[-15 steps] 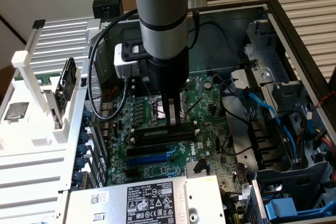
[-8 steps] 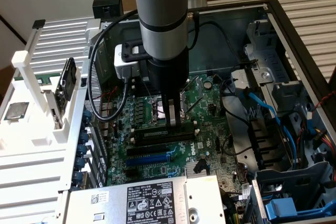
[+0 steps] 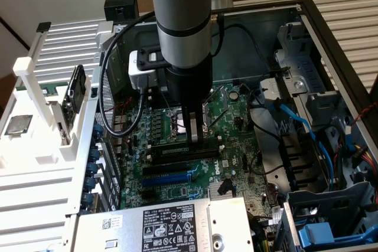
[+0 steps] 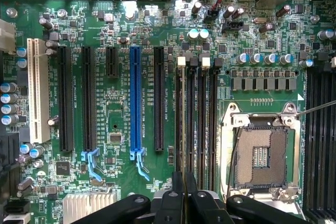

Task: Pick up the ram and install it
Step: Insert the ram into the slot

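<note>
Gripper (image 4: 184, 179) pinched shut on ram (image 3: 186, 151), mid-motherboard (image 4: 121, 103), at memory slot (image 4: 181, 119) farthest from CPU socket (image 4: 261, 156). Wrist view: socket empty. Exterior view: arm (image 3: 183, 28) upright inside case (image 3: 331, 33).

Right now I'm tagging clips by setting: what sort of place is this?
Probably a computer repair or assembly bench: an open desktop case, its green motherboard, an empty processor socket.

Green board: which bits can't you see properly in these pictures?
Processor socket: exterior view, partly hidden behind the arm.
Memory slots: wrist view, one end covered by the pincer.
More black slots: wrist view, cut off by the picture's edge.
</note>
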### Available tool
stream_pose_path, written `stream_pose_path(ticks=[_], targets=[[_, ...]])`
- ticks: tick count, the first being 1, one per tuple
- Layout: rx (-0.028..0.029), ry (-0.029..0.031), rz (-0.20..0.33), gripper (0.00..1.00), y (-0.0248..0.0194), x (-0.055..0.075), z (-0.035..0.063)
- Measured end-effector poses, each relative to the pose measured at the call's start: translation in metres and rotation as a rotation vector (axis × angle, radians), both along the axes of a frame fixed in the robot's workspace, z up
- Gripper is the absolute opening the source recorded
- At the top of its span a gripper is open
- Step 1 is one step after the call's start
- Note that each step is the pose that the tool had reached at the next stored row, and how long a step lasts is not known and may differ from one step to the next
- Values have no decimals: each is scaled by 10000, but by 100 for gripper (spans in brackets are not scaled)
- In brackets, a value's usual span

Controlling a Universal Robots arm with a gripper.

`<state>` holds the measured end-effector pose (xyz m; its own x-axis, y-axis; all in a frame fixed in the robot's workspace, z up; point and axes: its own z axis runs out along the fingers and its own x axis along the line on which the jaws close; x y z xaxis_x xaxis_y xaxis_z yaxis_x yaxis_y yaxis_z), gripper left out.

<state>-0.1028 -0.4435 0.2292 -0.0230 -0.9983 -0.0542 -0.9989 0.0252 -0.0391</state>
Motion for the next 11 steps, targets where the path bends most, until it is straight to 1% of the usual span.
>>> stream_pose_path(ticks=[8, 11], targets=[[5, -4, 0, 12, 1, 0, -16], [-1, -3, 0, 12, 0, 0, -20]])
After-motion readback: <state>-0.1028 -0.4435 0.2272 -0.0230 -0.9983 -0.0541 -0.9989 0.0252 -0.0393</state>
